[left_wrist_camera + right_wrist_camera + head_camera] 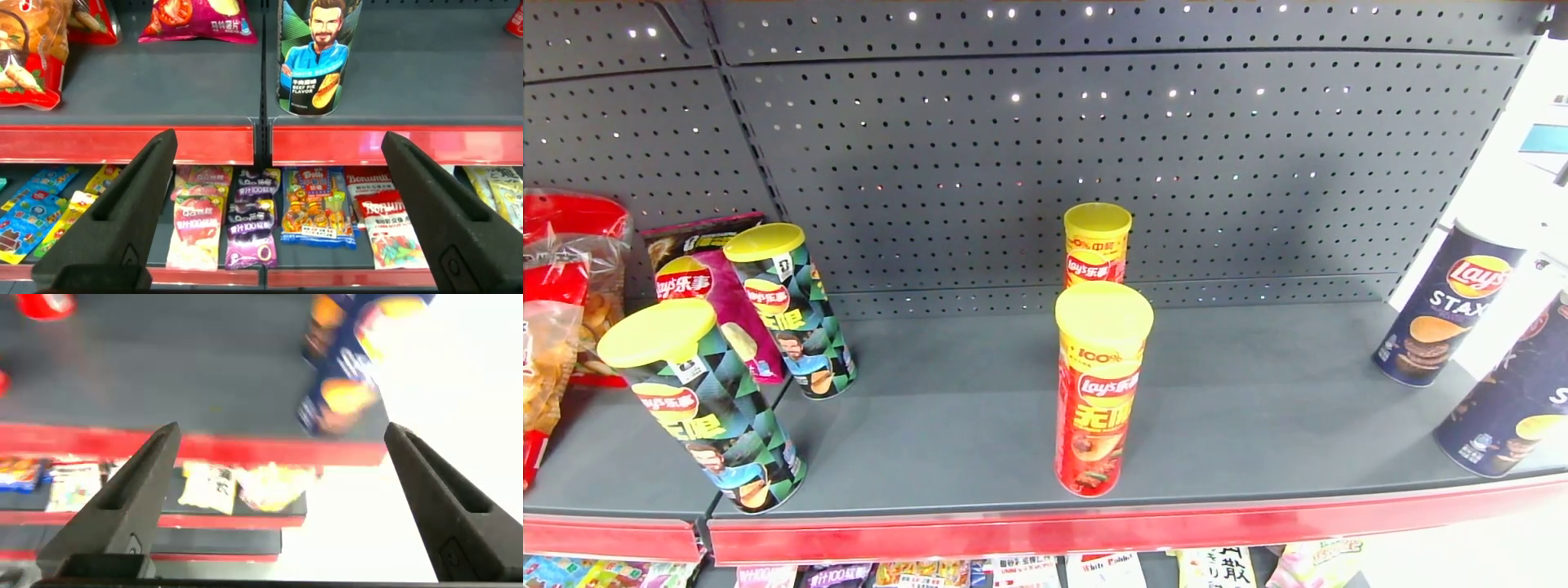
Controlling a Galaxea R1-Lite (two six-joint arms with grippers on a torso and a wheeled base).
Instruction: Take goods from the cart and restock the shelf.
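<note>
As left end effector (278, 139) & right end effector (282, 429) both gape empty at the shelf (1258, 408), a cart pick seems due; red chip can (1098, 392) stands upright, label fwd, for display.

a dark grey pegboard panel (1094, 163) backs the shelf (980, 425). at the shelf's left end stands a red-and-clear snack bag (556, 310), and just right of it a purple chip bag (698, 286) leans against the panel. on the tier below, packets lie in rows: blue packets (29, 216) farthest left, then pink packets (196, 229), dark purple packets (249, 220), a blue candy bag (319, 208) and red-and-white packets (384, 220) side by side.
</note>
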